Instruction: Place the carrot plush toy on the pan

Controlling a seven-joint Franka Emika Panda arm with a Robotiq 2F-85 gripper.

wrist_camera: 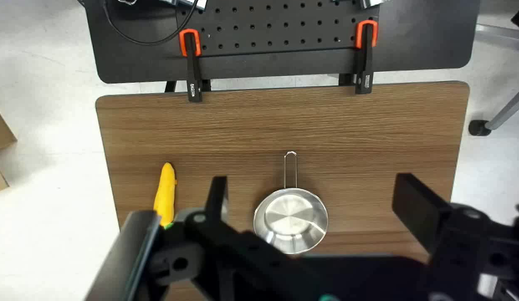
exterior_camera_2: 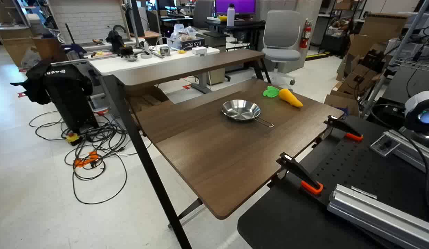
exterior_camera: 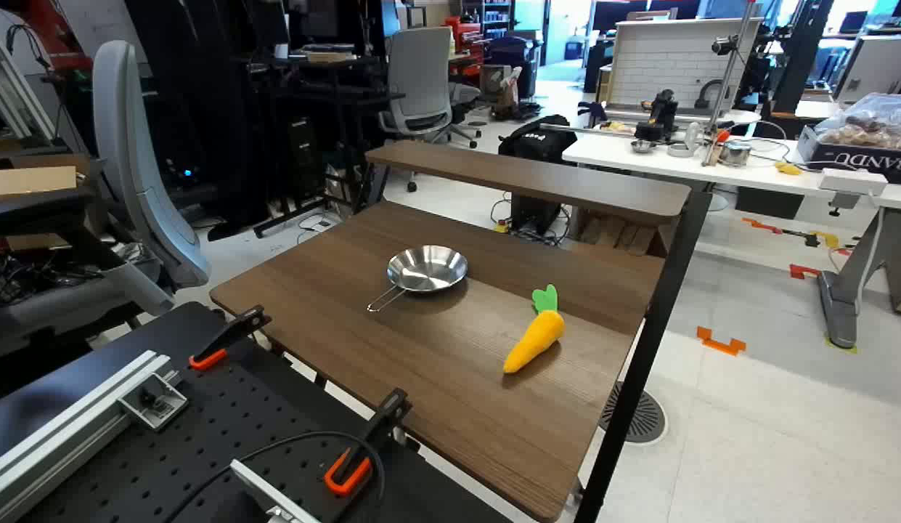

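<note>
The carrot plush toy (exterior_camera: 535, 341) is orange-yellow with a green leafy tuft. It lies on the brown table (exterior_camera: 421, 363) in both exterior views (exterior_camera_2: 290, 98). In the wrist view the carrot (wrist_camera: 164, 196) is at the left, its tuft mostly hidden behind the gripper. The silver pan (exterior_camera: 427, 270) stands upright and empty on the table, apart from the carrot; it also shows in an exterior view (exterior_camera_2: 241, 110). In the wrist view the pan (wrist_camera: 290, 217) lies below and between the fingers, its wire handle pointing up. My gripper (wrist_camera: 311, 184) is open and empty, high above the table. The exterior views do not show it.
A raised brown shelf (exterior_camera: 530, 178) runs along the table's far edge. Two black clamps with orange pads (wrist_camera: 193, 67) (wrist_camera: 365, 58) sit at the edge of the black perforated platform (wrist_camera: 276, 37). A black table leg (exterior_camera: 642, 356) stands at the side.
</note>
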